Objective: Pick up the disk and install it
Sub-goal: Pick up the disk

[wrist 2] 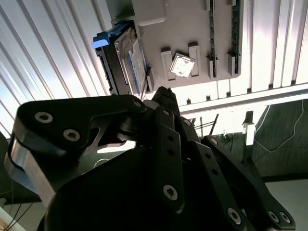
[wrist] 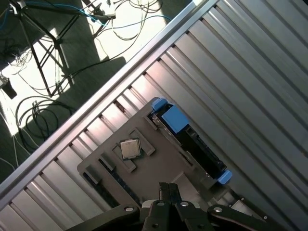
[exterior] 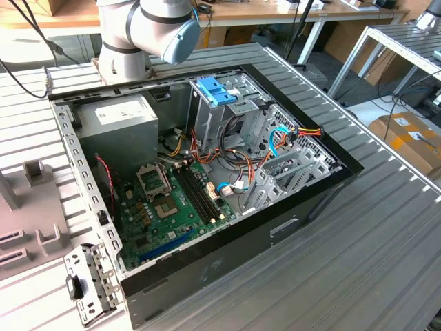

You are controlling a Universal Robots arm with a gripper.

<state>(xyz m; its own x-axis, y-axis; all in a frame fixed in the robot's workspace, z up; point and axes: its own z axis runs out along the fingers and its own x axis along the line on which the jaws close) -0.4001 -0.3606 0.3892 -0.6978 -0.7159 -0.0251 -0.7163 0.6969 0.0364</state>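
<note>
Black gripper [wrist: 167,186] pinched shut, holding nothing
Its tips meet clear of the disk [wrist: 192,139], which stands on edge in a grey holder plate [exterior: 24,210], at the computer case's [exterior: 227,255] nine o'clock in the exterior view.

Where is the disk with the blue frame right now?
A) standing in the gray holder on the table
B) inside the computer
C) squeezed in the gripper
A: in the first wrist view the disk stands on edge in the gray holder, apart from the gripper.
</note>
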